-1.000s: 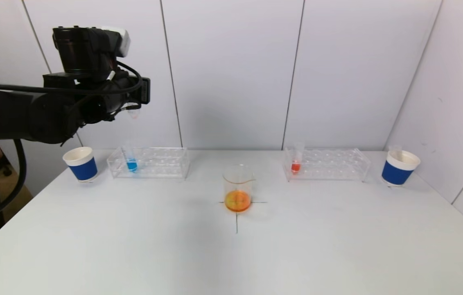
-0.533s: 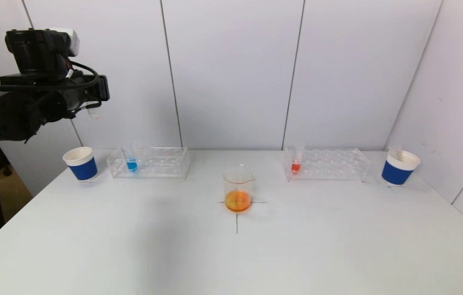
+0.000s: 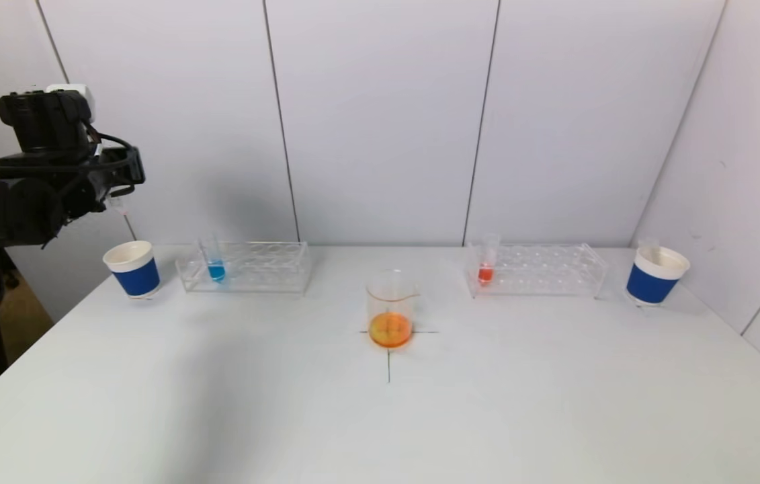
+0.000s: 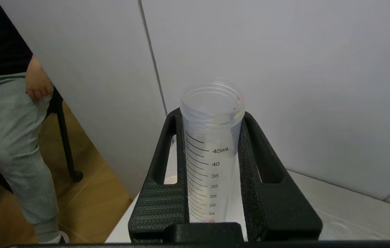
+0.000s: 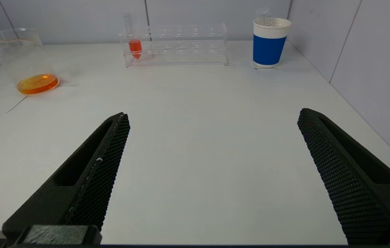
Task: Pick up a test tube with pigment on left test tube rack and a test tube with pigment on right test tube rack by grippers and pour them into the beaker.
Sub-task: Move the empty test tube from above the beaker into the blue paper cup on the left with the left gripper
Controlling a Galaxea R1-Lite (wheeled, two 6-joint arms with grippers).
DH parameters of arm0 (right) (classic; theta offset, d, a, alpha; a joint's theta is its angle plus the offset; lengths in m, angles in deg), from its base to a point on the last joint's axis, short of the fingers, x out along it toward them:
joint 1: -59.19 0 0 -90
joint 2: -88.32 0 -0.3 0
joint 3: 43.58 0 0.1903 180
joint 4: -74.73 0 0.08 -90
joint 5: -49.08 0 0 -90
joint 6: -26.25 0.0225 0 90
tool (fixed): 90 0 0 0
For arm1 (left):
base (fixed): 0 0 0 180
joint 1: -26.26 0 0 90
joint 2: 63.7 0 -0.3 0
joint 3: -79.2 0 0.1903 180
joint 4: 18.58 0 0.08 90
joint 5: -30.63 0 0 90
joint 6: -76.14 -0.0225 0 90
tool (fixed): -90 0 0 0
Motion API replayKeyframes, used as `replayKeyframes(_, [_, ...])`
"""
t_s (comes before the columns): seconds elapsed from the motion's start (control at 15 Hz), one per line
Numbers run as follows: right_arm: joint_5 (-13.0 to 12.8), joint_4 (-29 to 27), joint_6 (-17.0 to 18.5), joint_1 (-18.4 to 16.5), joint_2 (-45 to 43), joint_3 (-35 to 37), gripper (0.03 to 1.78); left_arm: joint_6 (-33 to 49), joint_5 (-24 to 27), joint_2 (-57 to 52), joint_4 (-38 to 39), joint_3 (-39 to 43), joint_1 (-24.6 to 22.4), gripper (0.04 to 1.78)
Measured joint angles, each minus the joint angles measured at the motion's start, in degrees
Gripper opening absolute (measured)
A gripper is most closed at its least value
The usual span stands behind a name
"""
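Test tube (image 4: 212, 151) in the left gripper (image 4: 212, 120) looks empty now: the jaws are clamped on its clear, marked wall, mouth outward, and I see no colour inside beyond a faint trace near the bottom. That gripper hangs high at the far left, above and just behind the left paper cup (image 3: 132, 268), with the tube's tip (image 3: 121, 205) poking out below it. My reading is that the pour from this side is done and the spent tube is being taken to that cup for dropping.

Inward from there, the left rack (image 3: 245, 267) holds one tube with blue pigment (image 3: 216, 269), standing a little tilted near its left end. The beaker (image 3: 391, 308) sits mid-table on a marked cross with orange liquid in its bottom. On the far right, the right rack (image 3: 535, 269) holds one tube of red pigment (image 3: 485, 272) at its left end, and the right paper cup (image 3: 654, 274) stands beyond it with a clear tube in it.

The right gripper (image 5: 212, 151) sits well above the near right table, jaws spread wide, holding nothing.

Next, I'd say, the left gripper needs to centre the tube over the cup's mouth, lower it and let go.
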Motion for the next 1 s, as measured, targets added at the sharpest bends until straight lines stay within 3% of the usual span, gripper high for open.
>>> replayKeyframes(0.53, [0.0,0.0,0.0,0.0,0.0,0.0,1.77,-0.3,0.4,10.6,6.7,-4.0,-6.8,0.44])
replayKeyframes(1.0, [0.0,0.0,0.0,0.0,0.0,0.0,1.77,-0.2,3.6,15.0,6.9,-5.2,-7.3,0.44])
